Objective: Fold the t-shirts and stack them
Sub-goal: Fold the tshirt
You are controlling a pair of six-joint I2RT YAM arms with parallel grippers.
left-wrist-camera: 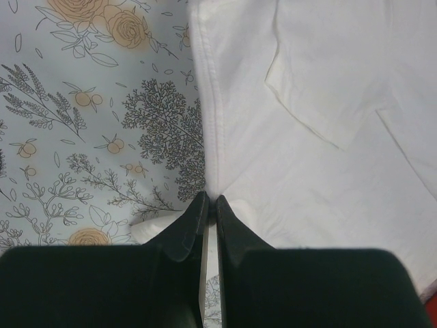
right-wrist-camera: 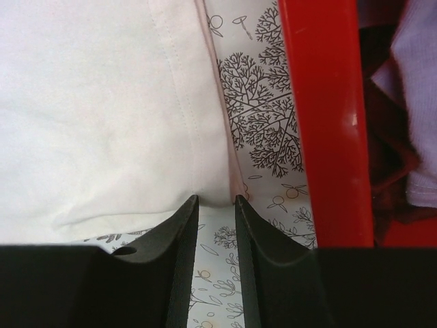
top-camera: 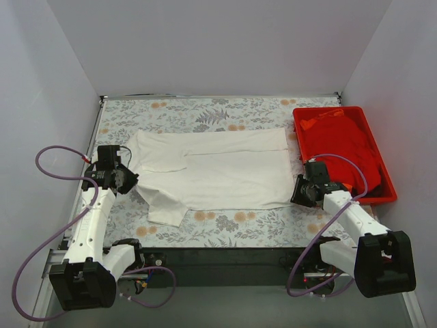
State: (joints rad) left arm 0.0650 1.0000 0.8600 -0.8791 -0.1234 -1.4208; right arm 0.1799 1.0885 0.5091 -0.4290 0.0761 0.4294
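The white t-shirt point(top-camera: 218, 171) lies spread on the tablecloth, partly folded, with a sleeve sticking out at the front left. My left gripper point(top-camera: 127, 180) is at its left edge; in the left wrist view it point(left-wrist-camera: 210, 202) is shut on the white fabric point(left-wrist-camera: 307, 123). My right gripper point(top-camera: 301, 192) is at the shirt's front right corner; in the right wrist view it point(right-wrist-camera: 216, 201) stands slightly open with the hem corner point(right-wrist-camera: 102, 123) at its tips. The red t-shirt point(top-camera: 349, 147) lies bunched in the red tray point(top-camera: 298, 137).
The red tray's rim point(right-wrist-camera: 328, 123) stands just right of my right gripper. The floral tablecloth point(top-camera: 232, 229) covers the table. Grey walls close in the left, right and back. Purple cables loop beside both arms.
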